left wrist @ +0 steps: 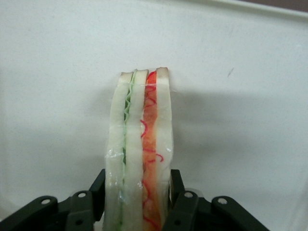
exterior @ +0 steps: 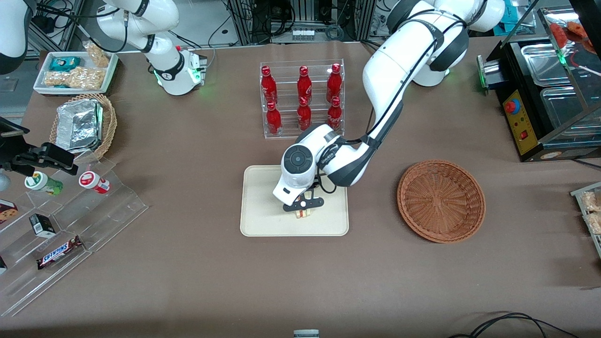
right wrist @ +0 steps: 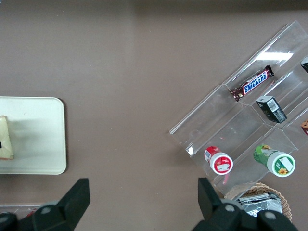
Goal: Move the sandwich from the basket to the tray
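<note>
My left gripper [exterior: 303,205] is opening around the sandwich [exterior: 303,214], a wedge of white bread with green and orange-red layers. It is releasing it on the cream tray [exterior: 263,213], near the tray's middle. In the left wrist view the black fingers [left wrist: 98,187] are beside both bread faces of the sandwich [left wrist: 142,139], whose tip is on the tray surface [left wrist: 240,96]. The reddish-brown wicker basket [exterior: 441,201] lies beside the tray toward the working arm's end and holds nothing. The right wrist view shows the tray's corner [right wrist: 38,139] and an edge of the sandwich [right wrist: 6,139].
A clear rack of red bottles [exterior: 303,98] stands farther from the front camera than the tray. Toward the parked arm's end are a tan basket with foil packs [exterior: 84,124], a white snack tray [exterior: 75,70] and a clear stepped shelf with snacks [exterior: 70,225]. A black appliance [exterior: 540,103] stands at the working arm's end.
</note>
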